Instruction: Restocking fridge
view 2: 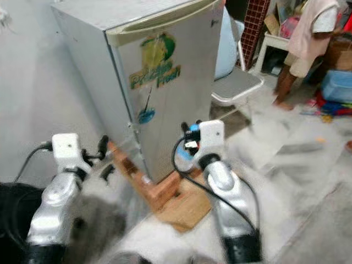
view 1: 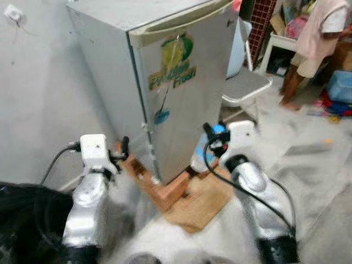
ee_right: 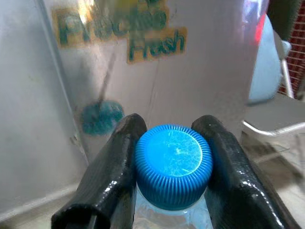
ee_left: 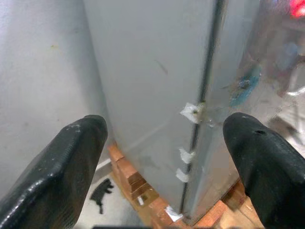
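1. Against the pale wall (view 1: 38, 93), a small silver fridge (view 1: 181, 115) is seen with its door closed; green and yellow lettering and a blue mark are carried on the door front.
2. Under the fridge, a base of bricks (view 1: 159, 190) and a wooden board (view 1: 201, 203) is seen on the floor.
3. Behind the fridge, on the robot's right, a white chair (view 1: 245, 85) is placed, and beyond it a person (view 1: 316, 44) in a pink top is partly seen near a blue tub (view 1: 341, 85).
4. The left gripper (ee_left: 162, 143) is held low before the fridge's hinge-side corner, its fingers (ee_left: 62, 167) spread wide apart and nothing touched between them.
5. The right gripper (ee_right: 171, 157) is held in front of the fridge door, near its lower part, with both fingers clamped on a bottle.
6. The bottle (ee_right: 172, 164), clear with a ribbed blue cap, is gripped at the cap, just short of the closed door.
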Tool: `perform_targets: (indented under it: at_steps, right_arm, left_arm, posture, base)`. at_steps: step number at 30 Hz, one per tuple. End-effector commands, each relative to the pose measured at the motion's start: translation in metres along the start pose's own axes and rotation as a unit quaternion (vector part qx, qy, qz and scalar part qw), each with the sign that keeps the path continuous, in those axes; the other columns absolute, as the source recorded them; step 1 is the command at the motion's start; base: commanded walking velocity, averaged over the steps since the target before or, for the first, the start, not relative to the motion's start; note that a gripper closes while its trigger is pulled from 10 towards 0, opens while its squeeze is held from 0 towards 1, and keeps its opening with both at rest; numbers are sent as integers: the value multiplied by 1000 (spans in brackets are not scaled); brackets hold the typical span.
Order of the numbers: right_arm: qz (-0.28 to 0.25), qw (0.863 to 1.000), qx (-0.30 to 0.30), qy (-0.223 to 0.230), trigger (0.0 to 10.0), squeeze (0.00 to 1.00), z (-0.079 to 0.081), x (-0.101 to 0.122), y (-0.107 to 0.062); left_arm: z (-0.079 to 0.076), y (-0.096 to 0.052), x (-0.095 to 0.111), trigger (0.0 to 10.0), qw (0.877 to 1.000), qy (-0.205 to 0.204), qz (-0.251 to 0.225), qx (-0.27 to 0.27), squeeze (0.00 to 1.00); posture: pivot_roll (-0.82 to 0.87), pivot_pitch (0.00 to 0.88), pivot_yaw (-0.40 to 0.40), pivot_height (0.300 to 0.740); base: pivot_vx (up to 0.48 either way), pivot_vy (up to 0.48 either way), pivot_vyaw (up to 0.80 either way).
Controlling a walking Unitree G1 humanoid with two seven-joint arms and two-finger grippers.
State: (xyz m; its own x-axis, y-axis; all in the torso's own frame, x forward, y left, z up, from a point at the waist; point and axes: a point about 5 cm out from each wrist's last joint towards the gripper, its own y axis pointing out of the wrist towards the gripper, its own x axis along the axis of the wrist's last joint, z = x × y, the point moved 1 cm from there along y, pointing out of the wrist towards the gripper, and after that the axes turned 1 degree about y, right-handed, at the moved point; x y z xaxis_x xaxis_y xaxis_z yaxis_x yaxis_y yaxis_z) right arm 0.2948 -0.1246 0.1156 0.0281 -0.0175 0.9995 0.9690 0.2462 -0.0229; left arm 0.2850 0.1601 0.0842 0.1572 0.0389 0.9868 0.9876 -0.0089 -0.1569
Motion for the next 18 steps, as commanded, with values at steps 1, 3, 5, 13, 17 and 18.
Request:
perform_targets:
  at_steps: [1,3,5,13,17,18]
  right_arm:
    - [-26,999,15,16,10000,0,2,9,0]
    - [-8,999,-13,33,10000,0,-1,6,-1]
    - [-3,999,-2,50,10000,0,2,4,-1]
    - [-3,1000,-13,21,10000,0,-3,2,-4]
    - [11,1000,-15,25,10000,0,-6,0,-4]
    - [10,1000,-16,25,10000,0,-6,1,-4]
  left_arm:
    - [0,1,9,10000,1000,13,-16,1,0]
    - [1,1,9,10000,1000,18,-16,1,0]
    - [2,1,8,10000,1000,18,-13,1,0]
    - [-2,0,11,10000,1000,13,-25,-9,0]
    - [-4,-1,10,10000,1000,7,-26,-15,0]
    - [-4,-1,10,10000,1000,8,-26,-14,0]
  posture:
    - [19,0,27,740]
    - [18,0,27,740]
    - [19,0,25,740]
    - [19,0,13,740]
    - [16,0,6,740]
    - [16,0,6,740]
  base:
    - [0,480,0]
    - [0,480,0]
    - [0,480,0]
    - [0,164,0]
    - [0,0,-200]
    - [0,0,-800]
